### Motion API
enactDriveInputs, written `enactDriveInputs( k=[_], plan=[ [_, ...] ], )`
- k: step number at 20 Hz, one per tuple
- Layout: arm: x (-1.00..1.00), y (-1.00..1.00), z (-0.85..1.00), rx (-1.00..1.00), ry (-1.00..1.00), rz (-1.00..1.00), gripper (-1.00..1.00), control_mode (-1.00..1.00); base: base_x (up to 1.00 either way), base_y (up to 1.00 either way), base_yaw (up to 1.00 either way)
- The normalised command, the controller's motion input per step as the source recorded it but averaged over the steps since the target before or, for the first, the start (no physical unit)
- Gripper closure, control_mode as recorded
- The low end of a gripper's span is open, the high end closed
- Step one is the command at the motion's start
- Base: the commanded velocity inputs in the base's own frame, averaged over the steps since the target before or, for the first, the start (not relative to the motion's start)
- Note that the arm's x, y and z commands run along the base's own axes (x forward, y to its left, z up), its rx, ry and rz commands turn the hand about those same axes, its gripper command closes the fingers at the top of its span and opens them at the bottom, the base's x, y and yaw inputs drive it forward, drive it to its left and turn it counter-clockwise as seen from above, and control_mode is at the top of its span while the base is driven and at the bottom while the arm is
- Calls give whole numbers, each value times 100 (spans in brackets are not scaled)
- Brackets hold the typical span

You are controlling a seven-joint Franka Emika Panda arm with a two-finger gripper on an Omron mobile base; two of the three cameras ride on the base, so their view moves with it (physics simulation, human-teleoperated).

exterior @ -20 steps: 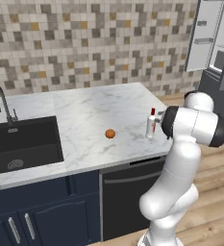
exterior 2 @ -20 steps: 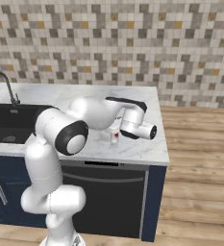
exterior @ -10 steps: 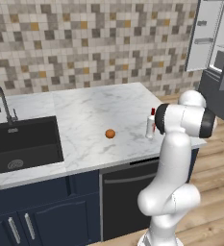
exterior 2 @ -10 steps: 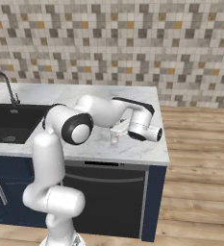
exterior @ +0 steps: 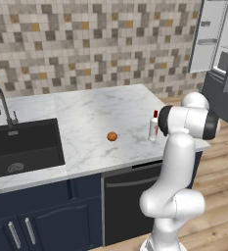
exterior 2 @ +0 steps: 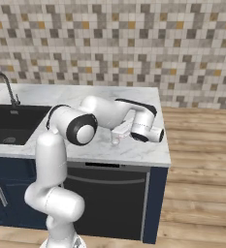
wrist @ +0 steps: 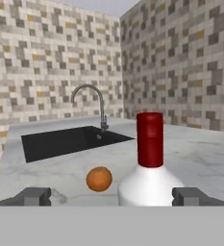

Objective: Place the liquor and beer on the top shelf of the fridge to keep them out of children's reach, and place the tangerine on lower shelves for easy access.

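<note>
Dark fingertips of the gripper stand wide apart and empty, with the liquor upright just ahead between them, its long axis vertical, near the counter's right edge. Beyond it the tangerine lies toward the sink, clear of the bottle. Bare counter surrounds both, and the fridge stands open off the counter's right end.

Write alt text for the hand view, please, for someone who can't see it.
A white liquor bottle with a red cap stands close ahead between the open tool's two fingertips. A tangerine lies beyond it on the marble counter, with a black sink and faucet behind.
</note>
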Motion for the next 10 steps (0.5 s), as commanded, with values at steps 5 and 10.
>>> enactDriveInputs(
  k=[5, 10],
  plan=[
    [8, 20, -7, 0, 0, 0, -100, -100, 0, 0, 0],
    [20, 7, -7, 0, 0, 0, -100, -100, 0, 0, 0]
  ],
)
